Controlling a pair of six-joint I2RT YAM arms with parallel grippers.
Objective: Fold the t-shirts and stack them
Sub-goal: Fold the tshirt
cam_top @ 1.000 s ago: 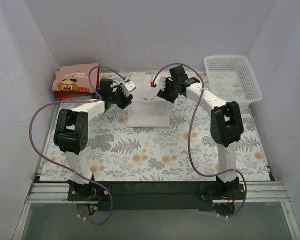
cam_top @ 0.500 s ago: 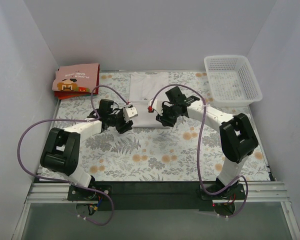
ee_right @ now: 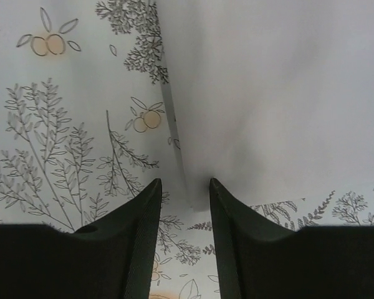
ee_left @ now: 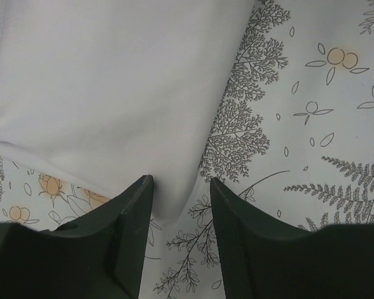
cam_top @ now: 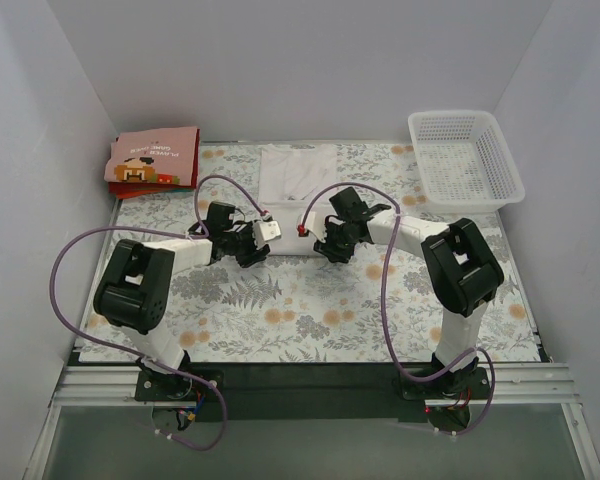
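Observation:
The white t-shirt (cam_top: 297,190) lies flat on the floral mat as a narrow folded rectangle, running from the far edge toward me. My left gripper (cam_top: 254,253) is open at its near left corner. In the left wrist view the cloth corner (ee_left: 165,208) lies between the spread fingers of the gripper (ee_left: 181,184). My right gripper (cam_top: 327,248) is open at the near right corner. In the right wrist view the corner (ee_right: 196,193) sits between the fingers of the gripper (ee_right: 185,184). A pink printed folded t-shirt (cam_top: 155,158) lies on a red one (cam_top: 130,190) at the far left.
A white lattice basket (cam_top: 467,158) stands at the far right. The floral mat (cam_top: 310,310) covers the table. Grey walls close in on the left, back and right. Purple cables loop over both arms.
Both grippers have moved from the far half of the white t-shirt toward me, down to its near corners. The shirt now lies flat with its near part folded up over itself.

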